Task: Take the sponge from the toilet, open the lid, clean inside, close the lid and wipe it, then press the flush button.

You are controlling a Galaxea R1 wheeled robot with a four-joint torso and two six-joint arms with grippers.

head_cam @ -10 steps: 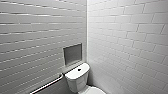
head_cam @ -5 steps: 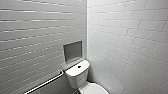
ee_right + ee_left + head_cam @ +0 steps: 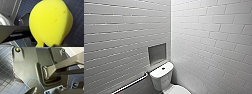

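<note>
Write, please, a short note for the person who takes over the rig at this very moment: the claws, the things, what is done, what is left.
Right claw: shut on the sponge, over the dark floor tiles.
Left claw: I cannot tell whether it is open or shut.
Toilet: ahead, low, in the corner of the white tiled walls. The flush button is on the tank top. The bowl end is cut by the picture's edge, so the lid's state is unclear.
Done: sponge picked up.
Left: open lid, clean inside, close and wipe lid, press button.
</note>
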